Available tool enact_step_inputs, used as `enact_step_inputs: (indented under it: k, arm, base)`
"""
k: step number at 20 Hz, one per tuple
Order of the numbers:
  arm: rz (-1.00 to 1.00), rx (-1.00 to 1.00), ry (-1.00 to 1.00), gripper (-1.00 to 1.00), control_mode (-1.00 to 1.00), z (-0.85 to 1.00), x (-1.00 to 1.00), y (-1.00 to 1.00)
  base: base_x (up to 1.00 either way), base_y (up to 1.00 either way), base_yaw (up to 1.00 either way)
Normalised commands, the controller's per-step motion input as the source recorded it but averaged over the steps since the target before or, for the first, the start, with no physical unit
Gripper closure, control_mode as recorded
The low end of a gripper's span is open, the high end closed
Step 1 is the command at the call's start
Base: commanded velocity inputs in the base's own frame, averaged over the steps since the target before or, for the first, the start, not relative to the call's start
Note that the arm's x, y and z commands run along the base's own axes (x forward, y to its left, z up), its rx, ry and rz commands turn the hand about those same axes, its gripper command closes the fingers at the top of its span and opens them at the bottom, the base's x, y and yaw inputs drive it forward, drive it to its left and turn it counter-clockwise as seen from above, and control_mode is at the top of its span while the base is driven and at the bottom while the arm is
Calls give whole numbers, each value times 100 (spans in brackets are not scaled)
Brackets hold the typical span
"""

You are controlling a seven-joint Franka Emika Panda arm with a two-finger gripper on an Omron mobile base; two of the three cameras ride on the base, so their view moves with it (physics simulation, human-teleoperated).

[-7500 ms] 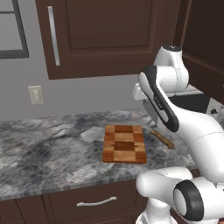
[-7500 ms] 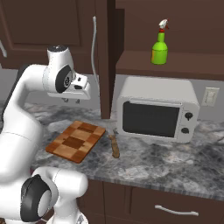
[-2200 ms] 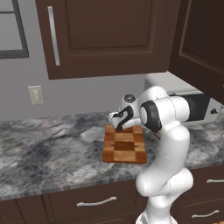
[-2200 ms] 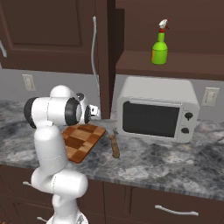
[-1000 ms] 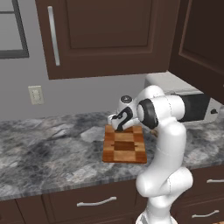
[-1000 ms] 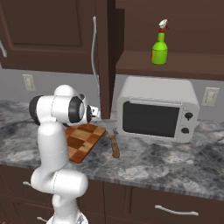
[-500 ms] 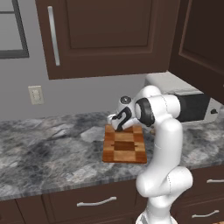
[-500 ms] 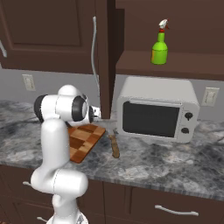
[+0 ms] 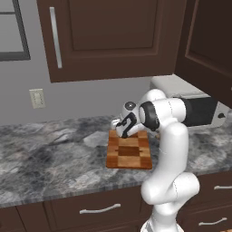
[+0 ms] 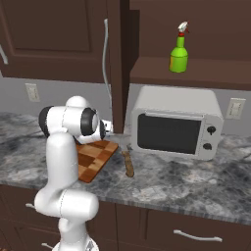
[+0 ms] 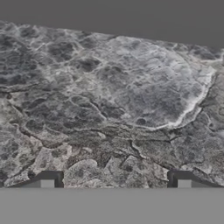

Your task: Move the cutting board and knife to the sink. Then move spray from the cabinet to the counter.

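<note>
The end effector (image 9: 120, 132), fingers apart, hovers over the cutting board (image 9: 129, 152)'s far-left edge.

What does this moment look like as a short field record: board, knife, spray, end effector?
cutting board: flat on the counter, left of the microwave
knife: on the counter beside the board's right edge, not held
spray: upright on the open cabinet shelf above the microwave
end effector: over the board's far end, fingers apart, holding nothing
hand view: marbled counter stone
sink: not visible
</note>
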Motion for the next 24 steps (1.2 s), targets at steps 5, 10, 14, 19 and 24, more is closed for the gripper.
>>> enact_step_inputs:
  k: [5,10,14,19,24]
  arm:
    - [0,0,0,-100,-100,-22,-45,0]
    - [-1,0,0,-100,-100,-39,-99,0]
    - [-4,0,0,-100,-100,-31,-93,0]
    - [-3,0,0,-100,-100,-30,-91,0]
    - [-2,0,0,-100,-100,-26,-84,0]
  base:
    - [0,0,0]
    - [0,0,0]
    - [0,0,0]
    - [0,0,0]
    - [0,0,0]
